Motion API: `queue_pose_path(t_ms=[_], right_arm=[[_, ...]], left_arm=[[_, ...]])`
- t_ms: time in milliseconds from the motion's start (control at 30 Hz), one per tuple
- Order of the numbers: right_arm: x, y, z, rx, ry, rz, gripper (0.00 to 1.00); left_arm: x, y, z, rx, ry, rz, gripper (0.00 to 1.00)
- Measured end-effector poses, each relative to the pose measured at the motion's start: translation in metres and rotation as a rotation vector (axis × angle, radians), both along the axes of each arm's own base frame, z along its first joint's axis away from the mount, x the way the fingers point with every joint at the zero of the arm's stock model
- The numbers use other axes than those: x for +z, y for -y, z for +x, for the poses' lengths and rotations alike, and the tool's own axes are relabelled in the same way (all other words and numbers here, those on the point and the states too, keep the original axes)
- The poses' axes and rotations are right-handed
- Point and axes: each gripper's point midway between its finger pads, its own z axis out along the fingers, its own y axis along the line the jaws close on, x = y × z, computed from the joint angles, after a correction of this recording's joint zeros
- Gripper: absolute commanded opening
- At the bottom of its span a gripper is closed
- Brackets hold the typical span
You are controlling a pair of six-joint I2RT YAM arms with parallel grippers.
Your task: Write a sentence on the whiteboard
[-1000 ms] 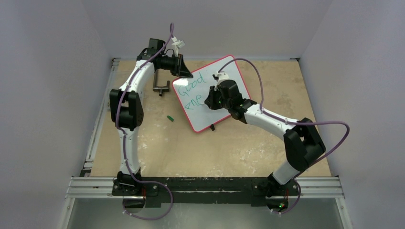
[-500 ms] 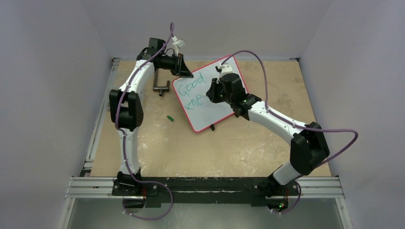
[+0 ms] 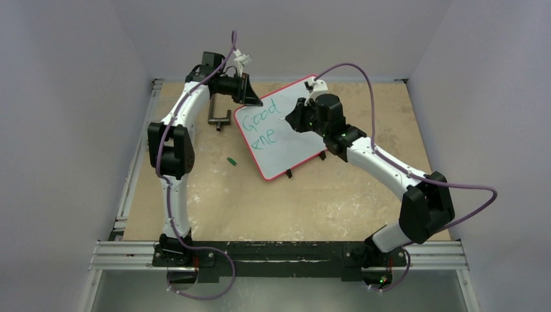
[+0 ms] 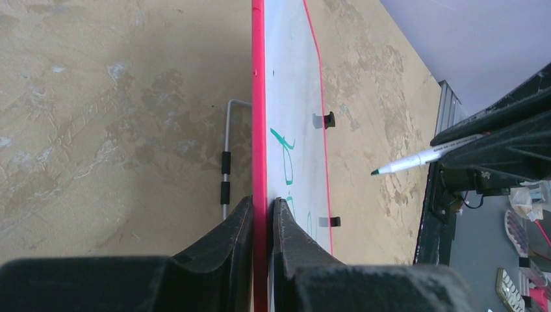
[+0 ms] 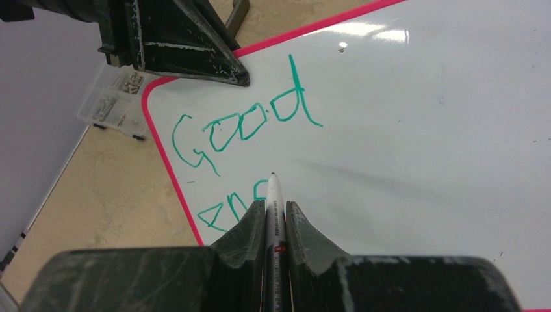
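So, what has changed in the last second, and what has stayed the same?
The right claw, shut on the marker, moved toward the far side of the table, up and to the right in the top view. The left claw stays clamped on the edge of the whiteboard. The board and the green words look unchanged.

clearance | I have free room over the near half of the whiteboard (image 3: 281,156) and the bare table (image 3: 273,208) in front of it | far-left corner blocked by the left gripper (image 3: 255,99) pinching the frame | right gripper (image 5: 274,207) with marker (image 5: 273,192) hangs over the middle | metal bracket (image 3: 219,117) and green cap (image 3: 230,160) lie left of the board
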Motion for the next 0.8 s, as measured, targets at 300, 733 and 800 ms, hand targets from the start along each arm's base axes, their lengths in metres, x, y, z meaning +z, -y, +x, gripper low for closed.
queue_pose_path(t_ms=[300,733,800], right_arm=[[-0.01,0.016,0.008,0.003,0.021,0.0,0.0],[-0.026,0.002,0.011,0.082,0.022,-0.012,0.0],[-0.033,-0.001,0.01,0.092,0.007,-0.016,0.0]], left_arm=[[0.0,0.0,0.0,-0.002,0.005,0.001,0.0],[0.0,0.0,0.0,-0.002,0.004,0.001,0.0],[0.0,0.0,0.0,-0.002,0.005,0.002,0.0]])
